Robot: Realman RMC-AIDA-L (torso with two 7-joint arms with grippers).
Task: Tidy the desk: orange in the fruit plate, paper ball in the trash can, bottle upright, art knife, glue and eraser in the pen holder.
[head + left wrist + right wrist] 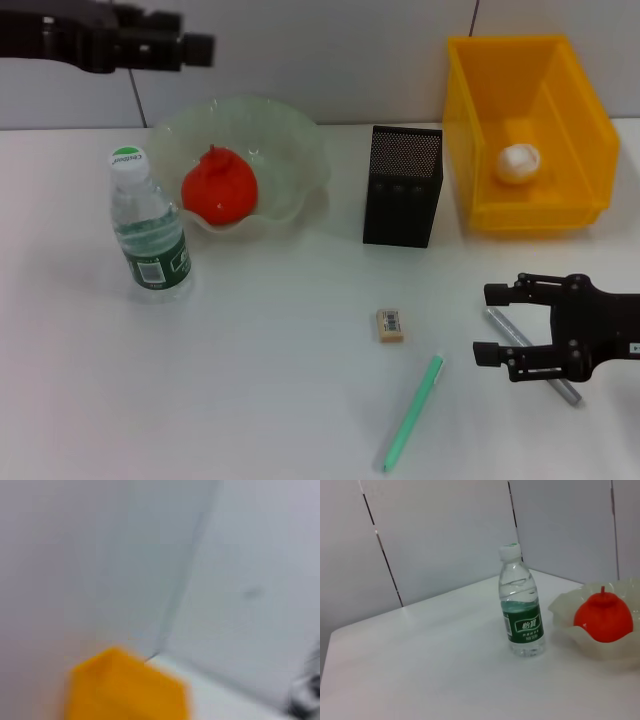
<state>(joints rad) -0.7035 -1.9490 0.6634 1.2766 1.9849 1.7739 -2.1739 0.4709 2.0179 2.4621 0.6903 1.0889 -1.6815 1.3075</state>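
A: What lies nearest the camera?

B: A green pen [413, 413], flat on the white table [260, 390], and just beside it the right gripper [487, 324], low over the table with its fingers spread and nothing between them. A silver pen-like tool [572, 392] lies under that gripper, partly covered by it.

A: Take the pen holder [402, 186] as the landmark. What is around it?

B: The eraser [390, 324] lies in front of the pen holder, on the camera side, between it and the green pen, touching neither. The trash can [476, 130] stands just beside the holder on the robot's right, with the paper ball [518, 162] inside. On the holder's left sits the fruit plate [300, 160], holding the orange [219, 188]. Further left and a bit nearer the camera, the bottle [148, 225] stands upright, cap on; the right wrist view shows it close beside the plate.

A: Anything in the way?

B: Nothing stands between the right gripper and the eraser. The green pen lies close by, though.

A: And the other arm?

B: The left gripper [198, 48] is raised, high in the air. It is partly open.

A: Counts?

B: One orange, one plate, one bottle, one paper ball, one bin, one holder, one eraser, one green pen, one silver tool.
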